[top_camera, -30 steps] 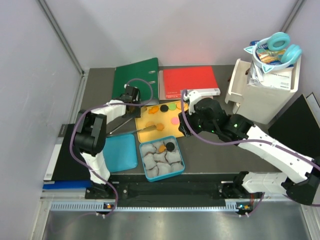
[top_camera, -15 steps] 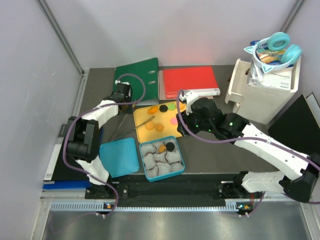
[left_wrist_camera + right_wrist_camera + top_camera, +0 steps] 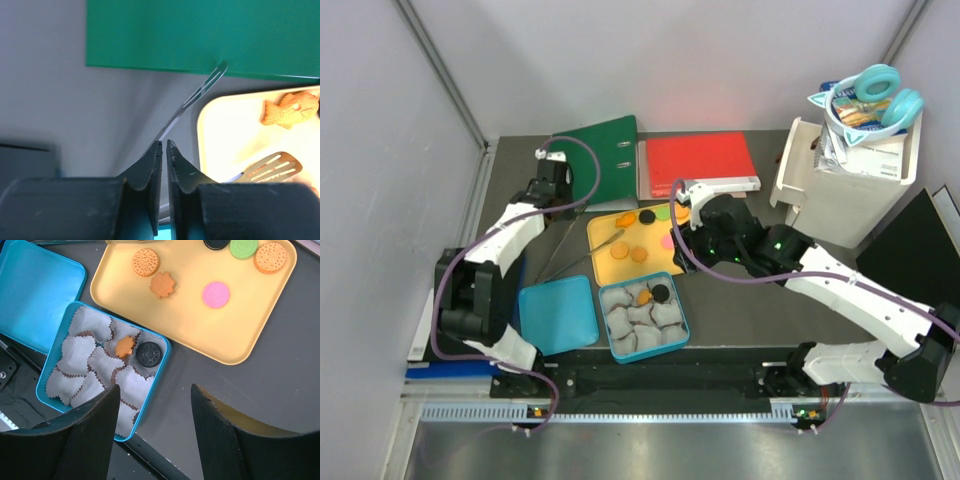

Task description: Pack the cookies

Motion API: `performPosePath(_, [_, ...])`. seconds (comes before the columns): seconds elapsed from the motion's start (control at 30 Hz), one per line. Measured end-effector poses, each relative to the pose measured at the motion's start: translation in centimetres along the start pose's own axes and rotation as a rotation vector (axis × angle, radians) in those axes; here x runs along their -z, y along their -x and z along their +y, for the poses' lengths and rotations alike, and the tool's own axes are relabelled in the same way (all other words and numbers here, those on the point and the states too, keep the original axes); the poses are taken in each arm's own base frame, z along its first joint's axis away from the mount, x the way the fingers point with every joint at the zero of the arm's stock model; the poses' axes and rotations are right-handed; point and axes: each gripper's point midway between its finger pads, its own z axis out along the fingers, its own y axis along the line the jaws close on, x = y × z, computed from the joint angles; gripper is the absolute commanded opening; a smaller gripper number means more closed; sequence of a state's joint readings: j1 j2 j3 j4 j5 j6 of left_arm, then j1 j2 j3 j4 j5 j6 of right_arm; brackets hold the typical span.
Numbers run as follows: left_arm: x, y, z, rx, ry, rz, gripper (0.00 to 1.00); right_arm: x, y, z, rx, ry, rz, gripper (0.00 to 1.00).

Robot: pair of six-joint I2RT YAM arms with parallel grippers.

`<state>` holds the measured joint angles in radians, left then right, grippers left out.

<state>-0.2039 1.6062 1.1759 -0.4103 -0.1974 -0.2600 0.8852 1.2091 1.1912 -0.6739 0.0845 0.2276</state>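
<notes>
Several cookies (image 3: pixel 216 295) beyond right fingers (image 3: pixel 90 440)

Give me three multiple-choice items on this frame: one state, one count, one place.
1. The right gripper is: A) open, empty B) shut on a cookie C) shut, empty
2. Cookies in the blue box: A) none B) two C) four
3. The pink cookie lies: A) in the blue box B) on the yellow tray C) in the right gripper
Key: 1 A, fingers wide apart, nothing between. 2 B, black cookie and orange leaf cookie. 3 B, it sits on bare tray.
</notes>
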Motion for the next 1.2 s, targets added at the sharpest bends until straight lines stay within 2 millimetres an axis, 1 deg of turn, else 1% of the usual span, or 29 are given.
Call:
performPosePath(0.03, [0.3,0.2,0.2,0.001,0.004,-0.009,0.42,0.0,0.0,0.0,0.000,0.001,0.001,0.59])
performPosePath(0.07, [0.7,0.4,0.4,0.004,0.010,-0.020,0.57,0.0,0.0,0.1,0.000,0.003,0.002,0.59])
performPosePath(0.13, [1.3,0.4,0.8,0.009,0.016,-0.031,0.69,-0.1,-0.1,0.1,0.000,0.004,0.003,0.59])
performPosePath(0.17, [1.5,0.1,0.8,-0.001,0.011,-0.029,0.80,-0.1,-0.1,0.1,0.000,0.006,0.004,0.59])
performPosePath(0.23, [2.0,-1.0,0.7,-0.011,-0.023,-0.018,0.86,-0.1,-0.1,0.1,0.000,0.006,0.004,0.59])
performPosePath(0.27, [2.3,-1.8,0.6,-0.018,-0.042,-0.004,0.99,-0.1,-0.1,0.1,0.000,0.006,0.005,0.59])
performPosePath(0.4, [3.4,-4.8,0.2,-0.039,-0.114,0.035,0.99,-0.1,-0.1,0.1,0.000,0.007,0.004,0.59])
performPosePath(0.57, [4.6,-7.2,0.3,-0.056,-0.144,0.040,0.99,-0.1,-0.1,0.2,-0.001,0.009,0.004,0.59])
performPosePath(0.7, [4.4,-7.8,0.1,-0.071,-0.150,0.043,0.99,-0.1,0.0,0.3,-0.002,0.016,0.001,0.59])
performPosePath(0.8, [3.6,-8.1,-0.2,-0.088,-0.152,0.052,0.99,-0.1,0.1,0.4,-0.002,0.019,-0.002,0.59])
performPosePath(1.0, [2.2,-9.4,-0.5,-0.135,-0.133,0.096,0.99,0.0,-0.2,0.3,-0.003,0.020,-0.010,0.59])
performPosePath(1.07, [2.0,-10.0,-0.8,-0.163,-0.139,0.113,0.95,0.0,-0.4,0.2,-0.003,0.019,-0.009,0.59])
performPosePath(1.2, [2.1,-10.3,-1.6,-0.199,-0.161,0.118,0.87,0.0,-0.6,0.1,-0.004,0.019,-0.011,0.59])
